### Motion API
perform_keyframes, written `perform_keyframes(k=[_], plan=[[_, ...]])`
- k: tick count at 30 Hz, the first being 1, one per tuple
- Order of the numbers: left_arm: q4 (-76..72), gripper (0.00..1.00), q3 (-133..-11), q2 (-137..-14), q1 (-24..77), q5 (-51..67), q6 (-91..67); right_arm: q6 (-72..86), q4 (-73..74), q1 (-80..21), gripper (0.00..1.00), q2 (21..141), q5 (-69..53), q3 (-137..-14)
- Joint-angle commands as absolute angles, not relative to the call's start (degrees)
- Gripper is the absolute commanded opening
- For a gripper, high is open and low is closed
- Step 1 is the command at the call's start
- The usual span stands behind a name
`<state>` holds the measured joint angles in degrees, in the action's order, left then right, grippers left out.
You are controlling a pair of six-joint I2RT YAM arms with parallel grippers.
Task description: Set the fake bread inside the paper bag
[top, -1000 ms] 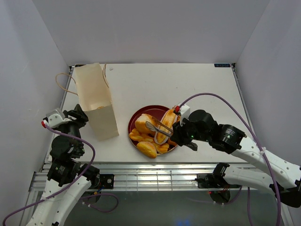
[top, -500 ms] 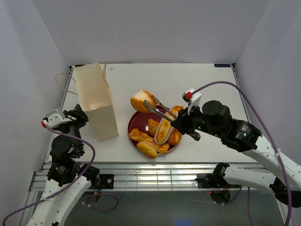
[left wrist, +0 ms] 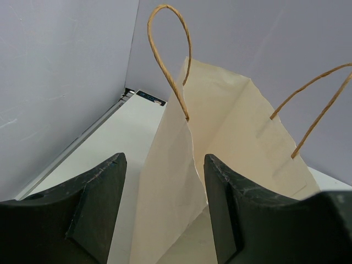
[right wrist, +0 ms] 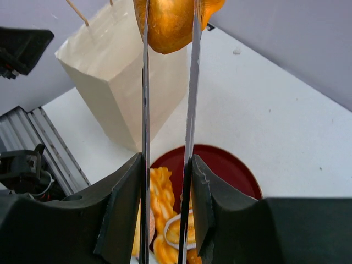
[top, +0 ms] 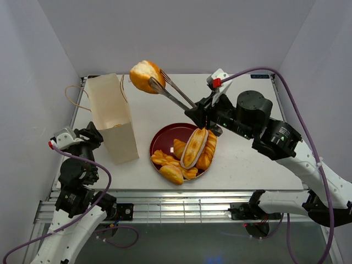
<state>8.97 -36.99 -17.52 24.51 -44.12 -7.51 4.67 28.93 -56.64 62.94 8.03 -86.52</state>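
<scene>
Tabletop scene with two robot arms, seen from above and from each wrist. On the right, the right gripper [top: 201,113] is clamped narrowly on a pair of metal tongs [top: 173,94], and the tong tips pinch a glossy golden round bun [top: 145,76]. The tongs' long axis runs from the gripper toward the far left, so the bun hangs raised above the white table [top: 247,110], out beyond the gripper. A pale beige paper bag [top: 110,104] with string handles stands near the left edge. In the top view the bun appears just right of the bag's upper part, not yet over it. Judging from this, the bun has to travel on leftward along the line of the tongs to reach the bag's mouth. How high the bun sits above the rim cannot be judged. The right arm carries the bun, while the left arm is the nearer one to the bag. The left gripper [top: 91,135] sits just beside the bag, its jaws standing apart. The bag's near edge shows between the fingers [left wrist: 99,203], with no clear contact. The rest of the fake bread [top: 187,154] lies heaped on a dark red plate [top: 165,132] near the table's middle.
</scene>
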Motion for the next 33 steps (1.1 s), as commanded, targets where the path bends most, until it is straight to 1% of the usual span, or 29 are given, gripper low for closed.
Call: perform_keyframes(k=[1, 4, 12, 17, 21, 26, 33], plan=[[9.0, 0.69, -36.8, -17.6, 24.8, -43.4, -7.6, 0.7, 19.5, -56.8, 0.08, 65.8, 6.8, -93.5], [9.0, 0.69, -36.8, -17.5, 24.8, -43.4, -7.6, 0.3, 18.0, -56.9, 0.08, 69.7, 4.8, -97.6], [9.0, 0.69, -36.7, -17.8, 24.8, -43.0, -7.6, 1.2, 12.6, -58.5, 0.08, 77.8, 0.6, -103.4], [8.9, 0.69, -36.7, -17.7, 24.8, -42.9, -7.6, 2.1, 10.7, -60.5, 0.08, 81.6, -1.7, -104.1], [8.9, 0.69, -36.7, -17.6, 24.8, -42.7, -7.6, 2.9, 8.8, -61.6, 0.08, 82.2, -1.2, -100.9], [8.9, 0.69, -36.7, -17.6, 24.8, -42.4, -7.7, 4.7, 4.4, -61.8, 0.08, 80.5, -1.1, -92.6], [8.9, 0.69, -36.7, -17.7, 24.8, -42.2, -7.8, 5.4, 2.6, -62.0, 0.08, 79.1, -0.4, -86.4]])
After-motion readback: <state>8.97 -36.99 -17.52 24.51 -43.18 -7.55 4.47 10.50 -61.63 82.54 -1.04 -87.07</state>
